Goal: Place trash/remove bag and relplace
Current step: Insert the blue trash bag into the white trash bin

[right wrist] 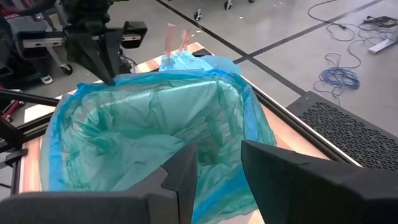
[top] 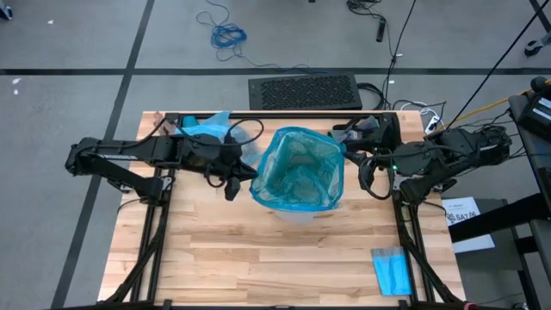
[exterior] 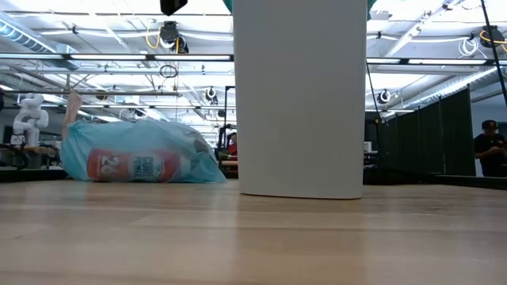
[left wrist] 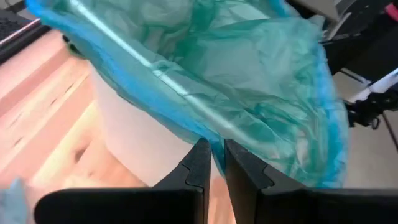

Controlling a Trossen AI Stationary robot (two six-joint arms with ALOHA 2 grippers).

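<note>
A white bin [top: 297,207] [exterior: 301,99] stands mid-table, lined with a teal-green plastic bag [top: 297,168] [right wrist: 143,124] whose blue hem is folded over the rim. The light-blue bag [top: 207,127] [exterior: 139,162] lies on the table's far left part, filled; the red-and-white bottle [exterior: 131,166] shows through it. My left gripper [top: 231,179] [left wrist: 217,155] is shut at the bin's left rim, pointing more sideways than down. My right gripper [top: 351,159] [right wrist: 217,165] is open at the right rim, its fingers on either side of the folded hem [right wrist: 217,186]. My left gripper's fingertips [left wrist: 202,149] stand right at the lower edge of the teal-green bag's overhang [left wrist: 186,127] on the bin's left side. Whether they touch or pinch the plastic I cannot tell.
A small flat folded blue sheet [top: 392,269] lies near the table's near right corner. A black grille [top: 303,91] sits behind the far edge. Bare wood [top: 258,258] stretches in front of the bin. A person [exterior: 489,150] stands far off in the room.
</note>
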